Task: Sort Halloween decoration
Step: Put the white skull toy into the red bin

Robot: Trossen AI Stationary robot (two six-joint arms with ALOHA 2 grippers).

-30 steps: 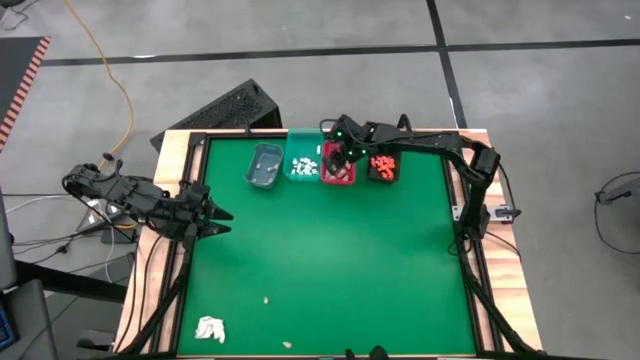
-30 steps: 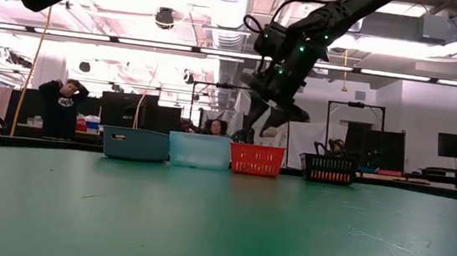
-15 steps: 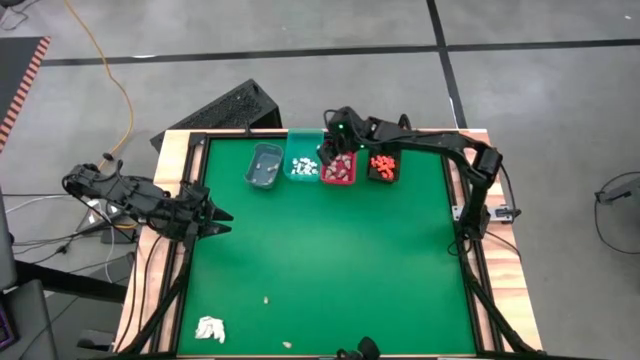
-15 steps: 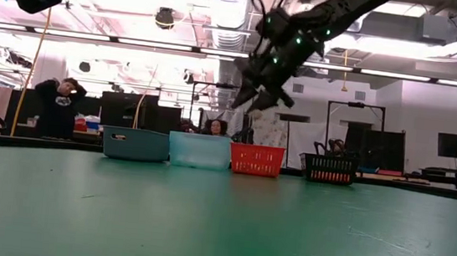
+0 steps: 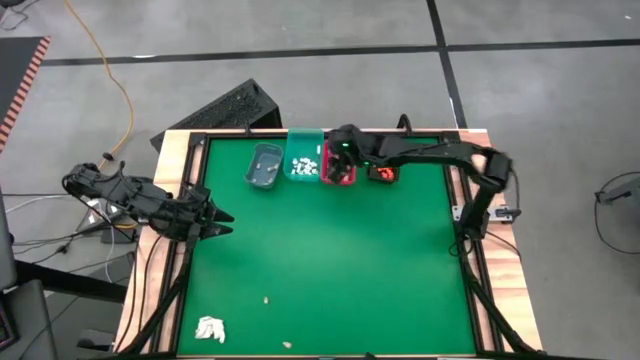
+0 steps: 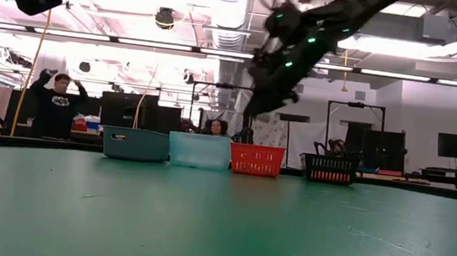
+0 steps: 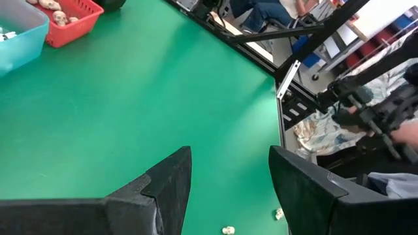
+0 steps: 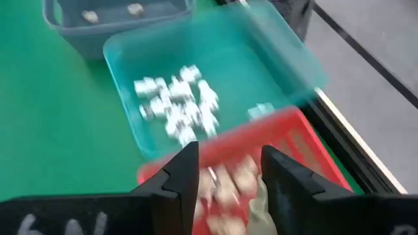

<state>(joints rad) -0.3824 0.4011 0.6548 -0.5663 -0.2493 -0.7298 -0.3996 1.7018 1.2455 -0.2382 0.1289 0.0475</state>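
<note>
Beige skull pieces in red bin: likely light, rigid (pinch across sides); right gripper parted, empty.

Four bins are sitting in a row at the tabletop's far edge: from left, the first bin, the second bin, the third bin and the fourth bin. The right hand is hanging over the third bin. The left hand is waiting at the left edge. A papery wad is lying in the near left corner, with two loose decoration pieces lying to its right.
</note>
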